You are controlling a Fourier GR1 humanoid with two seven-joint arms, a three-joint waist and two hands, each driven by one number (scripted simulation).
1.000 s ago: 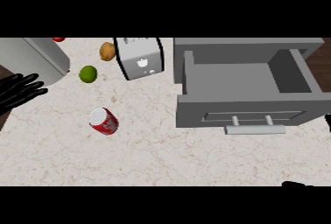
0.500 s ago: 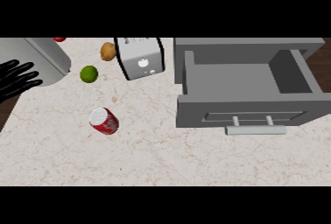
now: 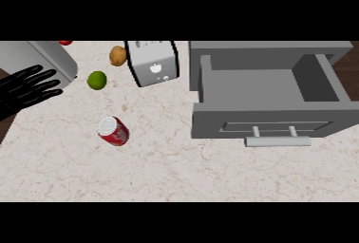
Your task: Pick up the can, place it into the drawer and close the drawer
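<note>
One red can standing upright, silver top toward upper left, left hand fingers spread, drawer open

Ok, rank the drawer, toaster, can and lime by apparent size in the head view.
1. drawer
2. toaster
3. can
4. lime, clearly smallest; all stand on one counter, so nearness hardly skews this.

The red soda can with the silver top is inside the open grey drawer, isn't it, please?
Not quite: the head view shows the red soda can with the silver top on the speckled counter, left of the open grey drawer, which holds nothing visible.
</note>
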